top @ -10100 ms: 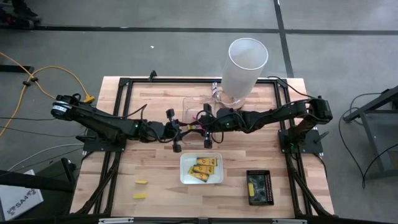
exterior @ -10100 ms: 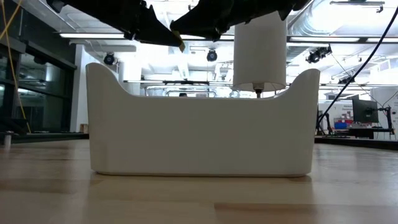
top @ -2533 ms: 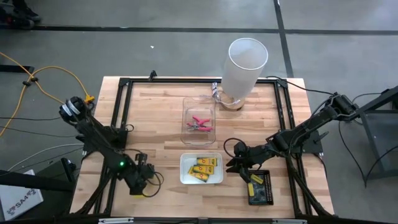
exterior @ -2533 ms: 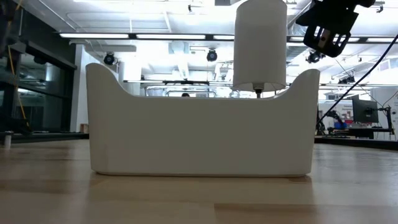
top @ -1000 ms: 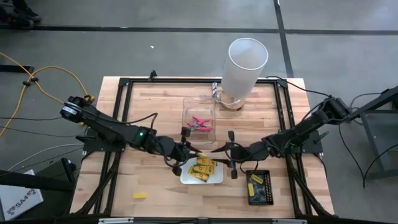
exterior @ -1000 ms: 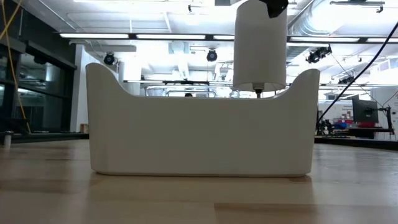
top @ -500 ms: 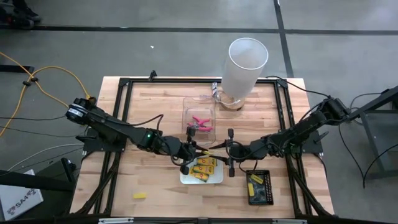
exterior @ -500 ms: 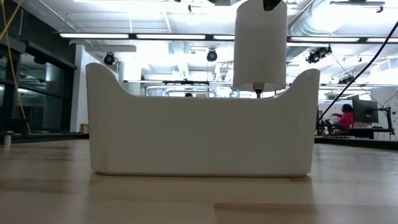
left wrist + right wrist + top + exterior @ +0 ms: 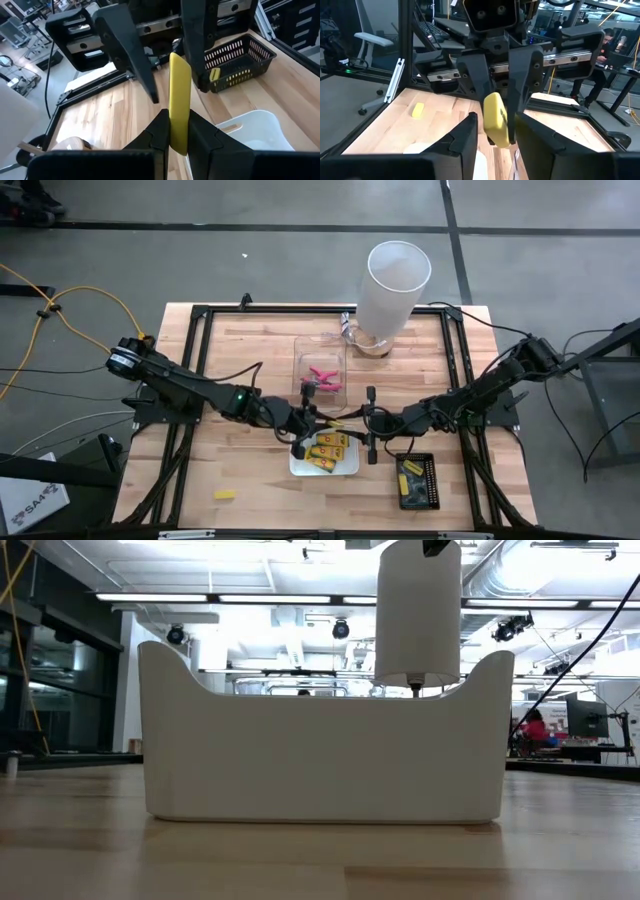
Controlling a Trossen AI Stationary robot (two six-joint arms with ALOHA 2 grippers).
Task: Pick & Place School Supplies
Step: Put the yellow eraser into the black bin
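Left gripper (image 9: 322, 423) over the white tray (image 9: 296, 466), fingers clamped on a yellow block (image 9: 179, 103), right gripper (image 9: 369, 426) facing it, fingers apart either side of that block, orange packets (image 9: 330, 449) in the tray, another yellow block (image 9: 224, 494) on the desk (image 9: 250, 350).

Four yellow-orange packets (image 9: 328, 450), four plain yellow blocks (image 9: 225, 494), pink-handled scissors (image 9: 322, 378).

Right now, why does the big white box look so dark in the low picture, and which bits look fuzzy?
Low view: bright ceiling lights shine behind the white tray, so its near wall sits in shade. Left wrist view: the yellow block in the left gripper is sharp, the black basket softer. Right wrist view: the block looks blurry.
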